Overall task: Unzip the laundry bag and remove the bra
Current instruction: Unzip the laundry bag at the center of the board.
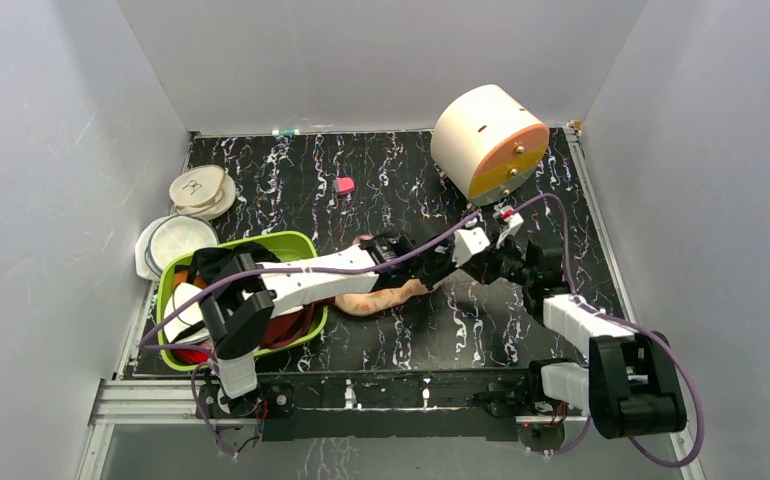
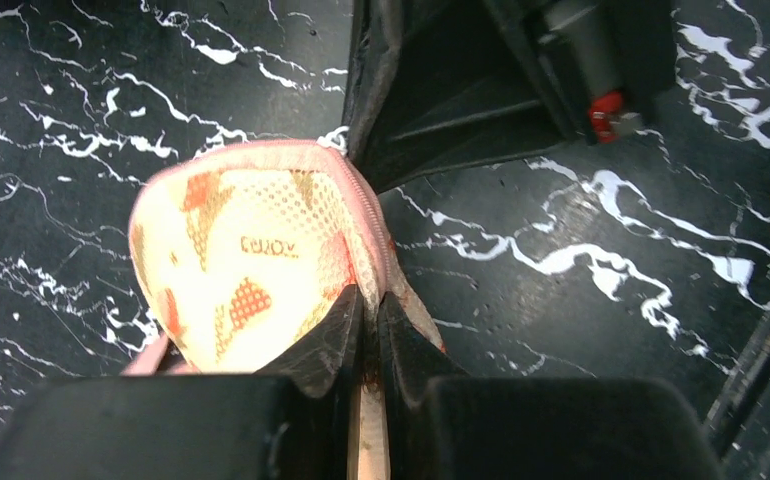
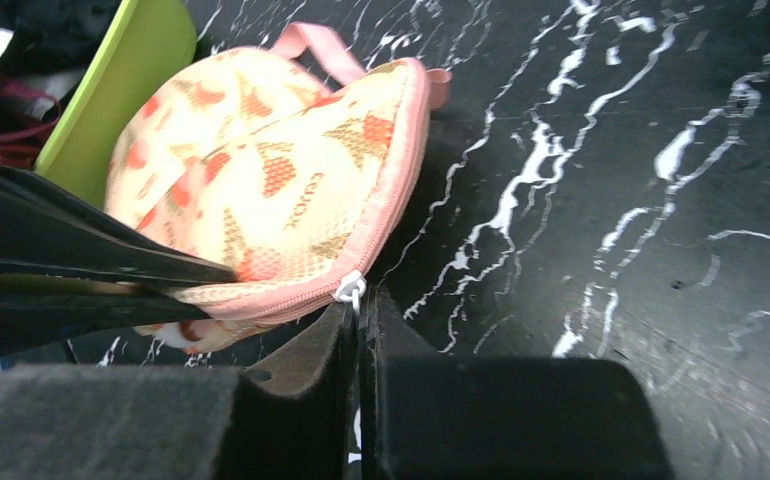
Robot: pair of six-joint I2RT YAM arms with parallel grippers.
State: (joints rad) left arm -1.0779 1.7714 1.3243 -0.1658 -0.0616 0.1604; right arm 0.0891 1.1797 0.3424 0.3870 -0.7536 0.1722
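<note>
We see the laundry bag (image 1: 393, 296) lying on the black marbled table (image 1: 381, 170), about midway between its left and right edges and somewhat toward the near edge, just beside the right wall of the lime-green basin (image 1: 291, 240). Both arms meet over the bag's right end. From the left wrist we find the left gripper (image 2: 369, 312) pinched narrow, with the pink zipper edge (image 2: 366, 225) and peach fabric of the bag caught between its fingers (image 2: 326, 335). From the right wrist we find the right gripper (image 3: 358, 312) pressed fully together, with the small white zipper pull (image 3: 349, 289) caught at its tips. The zipper along the edge we can see looks closed. Dark red fabric (image 3: 6, 130) lies inside the basin. Elsewhere we note a cream drum with an orange face (image 1: 486, 140) near the far right corner, a small pink cube (image 1: 344, 185) toward the far edge, and white round lids (image 1: 199, 190) along the left edge.
</note>
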